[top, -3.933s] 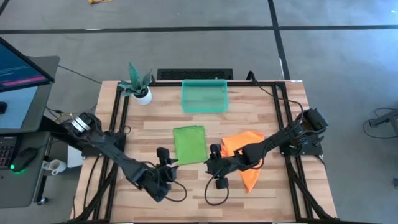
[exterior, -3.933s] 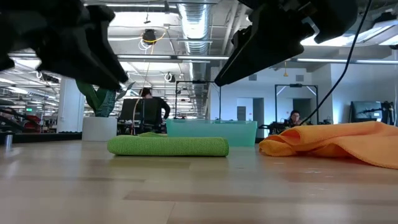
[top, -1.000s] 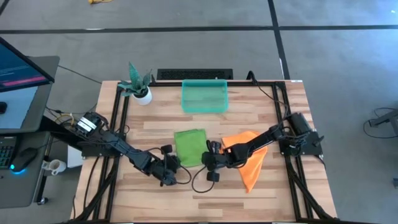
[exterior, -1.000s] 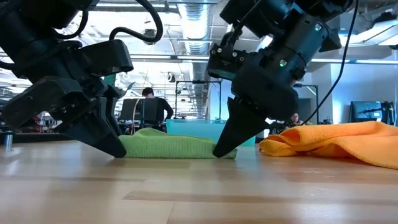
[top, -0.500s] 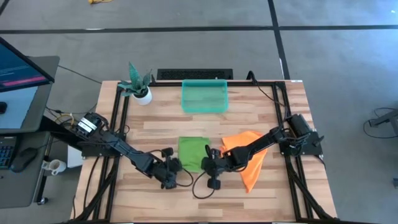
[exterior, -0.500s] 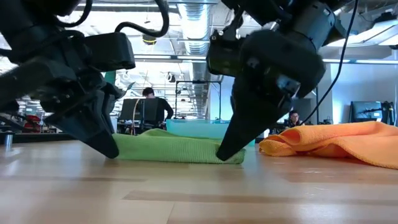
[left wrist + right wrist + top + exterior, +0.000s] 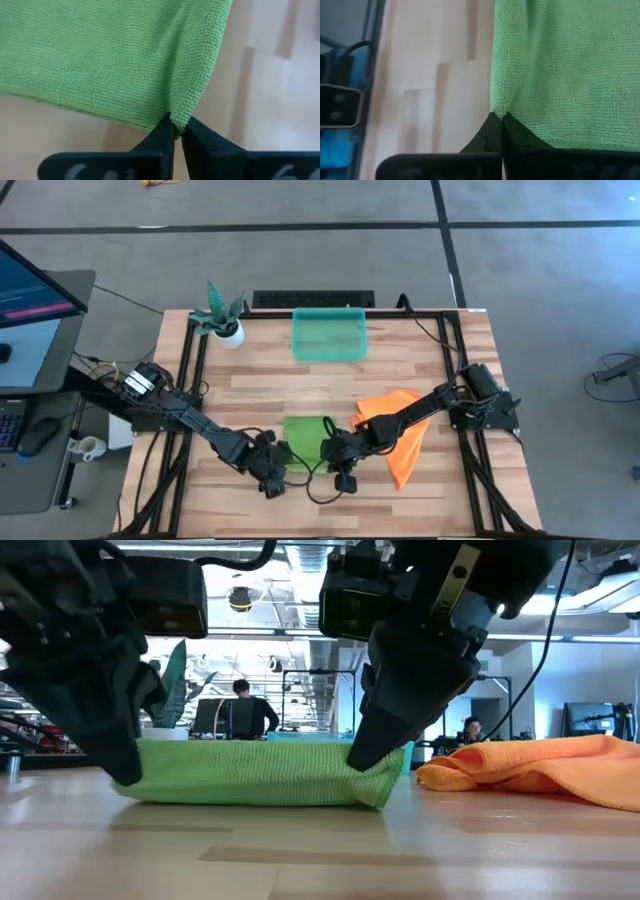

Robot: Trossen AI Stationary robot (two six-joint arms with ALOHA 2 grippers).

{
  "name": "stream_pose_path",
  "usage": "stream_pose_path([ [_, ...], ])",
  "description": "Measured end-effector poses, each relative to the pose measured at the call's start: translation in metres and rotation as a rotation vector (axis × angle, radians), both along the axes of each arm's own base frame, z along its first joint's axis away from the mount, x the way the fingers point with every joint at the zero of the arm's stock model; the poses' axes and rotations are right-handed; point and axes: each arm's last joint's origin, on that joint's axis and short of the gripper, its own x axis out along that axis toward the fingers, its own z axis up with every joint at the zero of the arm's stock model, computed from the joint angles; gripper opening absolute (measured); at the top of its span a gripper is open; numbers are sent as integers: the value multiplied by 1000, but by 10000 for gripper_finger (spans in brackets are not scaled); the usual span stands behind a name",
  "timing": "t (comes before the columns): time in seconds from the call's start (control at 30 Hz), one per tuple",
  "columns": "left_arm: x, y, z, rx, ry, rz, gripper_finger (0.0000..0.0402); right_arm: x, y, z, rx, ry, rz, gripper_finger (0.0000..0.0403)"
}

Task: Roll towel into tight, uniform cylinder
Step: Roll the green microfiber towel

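The green towel (image 7: 305, 440) lies left of the table's middle, near its front edge; in the low view the green towel (image 7: 260, 775) stands raised along its near edge, its underside on the wood. My left gripper (image 7: 281, 464) is shut on its near left corner, my right gripper (image 7: 328, 457) on its near right corner. In the low view my left gripper (image 7: 125, 772) and my right gripper (image 7: 362, 755) stand at the towel's two ends. My left gripper pinches the towel's near left corner (image 7: 178, 119) between its two fingertips, slanting down from the near left. The corner is raised off the table; the cloth behind it slopes down to the wood. My right gripper pinches the near right corner (image 7: 500, 111) between its two fingertips, slanting down from the near right. That corner is lifted too, and the near edge between the two grippers runs nearly straight.
A crumpled orange cloth (image 7: 395, 435) lies just right of the right gripper. A teal bin (image 7: 330, 333) stands at the far middle and a potted plant (image 7: 222, 315) at the far left. Black frame rails run along both table sides.
Both grippers have gone toward the table's near edge and down, each tipping and taking a near corner of the green towel along. The towel has slid toward the near edge, and its near edge now stands raised where it lay flat.
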Motion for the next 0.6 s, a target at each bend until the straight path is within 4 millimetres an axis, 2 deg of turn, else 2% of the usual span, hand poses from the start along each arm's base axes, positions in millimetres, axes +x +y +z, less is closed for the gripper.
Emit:
stream_pose_path([
  [0.17, -1, -4, 1, -109, 39, 55, 15, 2, -4, 1, 62, 15, 27, 13],
  [0.3, -2, -5, 1, -170, 76, 64, 16, 8, -20, 2, 141, 63, -61, 15],
  [0.47, -2, -5, 0, -176, 87, 75, 16, 14, -42, 2, 176, 89, -165, 6],
  [0.6, -3, -4, 0, -157, 81, 68, 16, 18, -51, -4, 200, 114, -223, 12],
])
